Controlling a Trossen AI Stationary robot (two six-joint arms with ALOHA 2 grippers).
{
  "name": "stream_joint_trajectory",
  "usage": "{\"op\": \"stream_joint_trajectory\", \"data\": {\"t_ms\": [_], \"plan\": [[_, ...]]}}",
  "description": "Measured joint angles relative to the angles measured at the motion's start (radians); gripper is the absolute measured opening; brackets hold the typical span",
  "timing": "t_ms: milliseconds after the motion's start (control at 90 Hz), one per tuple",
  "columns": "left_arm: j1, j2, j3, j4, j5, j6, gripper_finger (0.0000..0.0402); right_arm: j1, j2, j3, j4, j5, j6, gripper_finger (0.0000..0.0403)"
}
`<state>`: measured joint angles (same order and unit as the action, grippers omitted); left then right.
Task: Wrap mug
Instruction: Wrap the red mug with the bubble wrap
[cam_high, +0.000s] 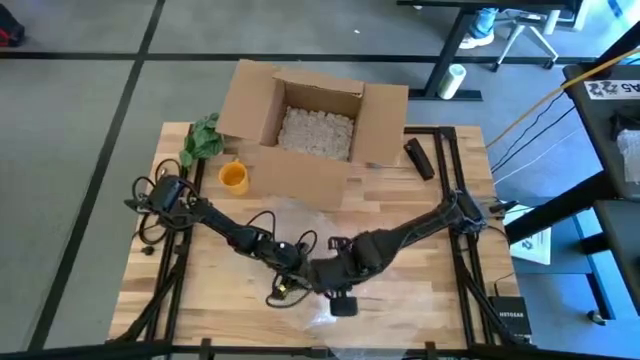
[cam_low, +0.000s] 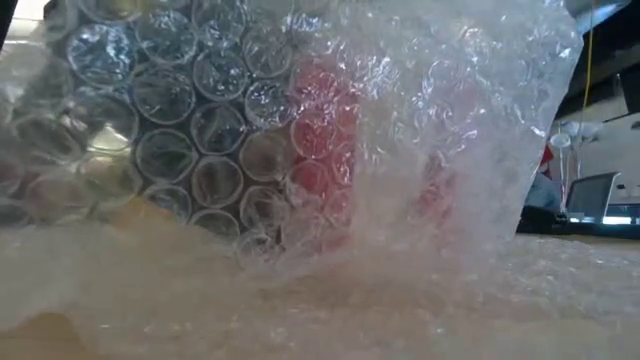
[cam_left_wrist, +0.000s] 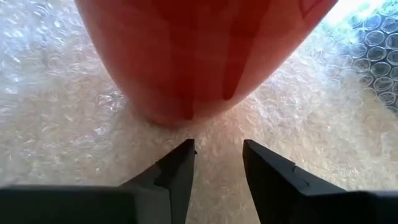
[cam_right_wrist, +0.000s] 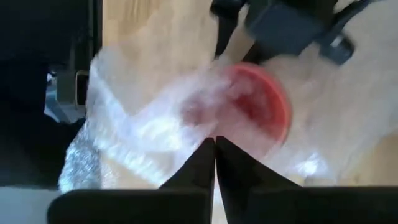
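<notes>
A red mug lies on a sheet of clear bubble wrap in the middle of the table's near half. In the high view both arms hide it. My left gripper stands open just short of the mug's rounded side, with nothing between its fingers. My right gripper is shut on the bubble wrap. It holds a flap up over the mug, which shows red through the wrap in the low view. The two grippers meet, my left gripper beside my right gripper. My right gripper pinches the bubble wrap at a bunched part between its two shut fingers, coming from above. One layer or several, I cannot tell. The flap is raised off the table and drapes over the mug, while the rest of the sheet lies flat.
An open cardboard box of packing peanuts stands at the table's far side. Near it at the far left are a yellow cup and a green thing. A black object lies at the far right. Bare wood shows along the near left.
</notes>
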<state>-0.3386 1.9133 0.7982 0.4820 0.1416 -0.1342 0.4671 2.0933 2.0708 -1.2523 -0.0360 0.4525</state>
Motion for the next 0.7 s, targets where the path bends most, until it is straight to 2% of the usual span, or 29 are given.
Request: {"op": "stream_joint_trajectory", "data": {"t_ms": [333,500,700], "plan": [[0.0,0.0,0.0,0.0,0.0,0.0,0.0121,0.095,0.0,-0.002,0.037,0.019,0.117,0.0],[0.0,0.0,0.0,0.004,0.0,0.0,0.0121,0.096,0.0,-0.004,0.11,0.029,0.094,0.0],[0.0,0.0,0.0,0.005,0.0,0.004,0.0121,0.066,0.003,-0.004,0.104,0.034,0.046,0.0]]}}
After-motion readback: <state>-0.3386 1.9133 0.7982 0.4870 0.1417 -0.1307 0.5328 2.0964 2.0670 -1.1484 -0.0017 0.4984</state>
